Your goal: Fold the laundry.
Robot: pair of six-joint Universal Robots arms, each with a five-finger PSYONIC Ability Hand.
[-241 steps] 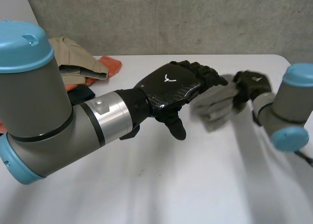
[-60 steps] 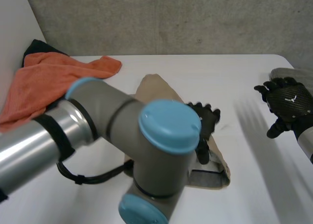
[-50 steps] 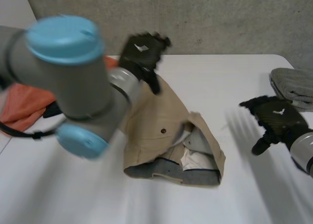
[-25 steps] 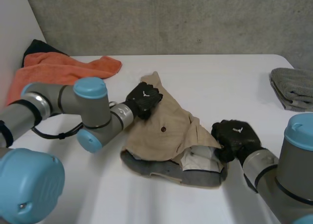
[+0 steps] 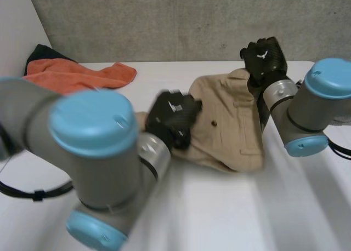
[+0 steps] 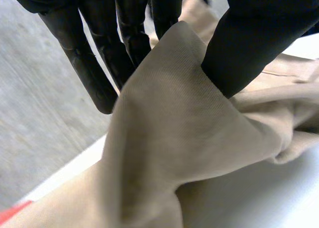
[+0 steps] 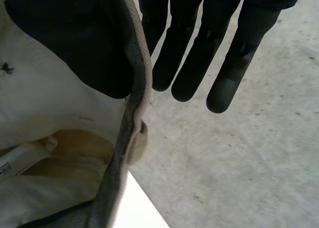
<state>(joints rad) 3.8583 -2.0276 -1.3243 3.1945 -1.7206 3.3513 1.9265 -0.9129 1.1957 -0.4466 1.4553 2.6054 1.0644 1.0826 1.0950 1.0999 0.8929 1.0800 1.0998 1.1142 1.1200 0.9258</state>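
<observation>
Since half a second ago, your right robot hand point(image 5: 264, 58) has swung from the near right edge of the tan woven-cloth garment point(image 5: 233, 125) up to its far corner, close to the grey concrete wall point(image 5: 164, 21). The garment has been lifted and turned, its waistband end swung from the near side up to the far right. Your left robot hand point(image 5: 174, 118) has shifted from the far left part of the cloth to its left edge, and the left arm point(image 5: 93, 152) now looms large in the foreground of the head view.

The garment lies near the middle of the white tabletop point(image 5: 219, 207), stretched between the two hands, with its far right corner held up. A small dark button point(image 5: 214, 122) shows on its upper face.

In the left wrist view, the left robot hand is grasping the garment. A peaked fold of tan cloth is pinched between the thumb point(image 6: 249, 44) and the fingers point(image 6: 94, 63).

In the right wrist view, the right robot hand is grasping it too. The grey-edged waistband point(image 7: 133, 108) runs down between the thumb point(image 7: 75, 44) and the straight fingers point(image 7: 187, 54), and pale inner lining point(image 7: 45, 113) shows beside the thumb.

A crumpled orange terry towel point(image 5: 77, 74) lies at the far left of the tabletop, well apart from the garment. A black cloth point(image 5: 37, 52) shows just behind it. The right arm point(image 5: 307, 103) reaches in over the right side of the tabletop.
</observation>
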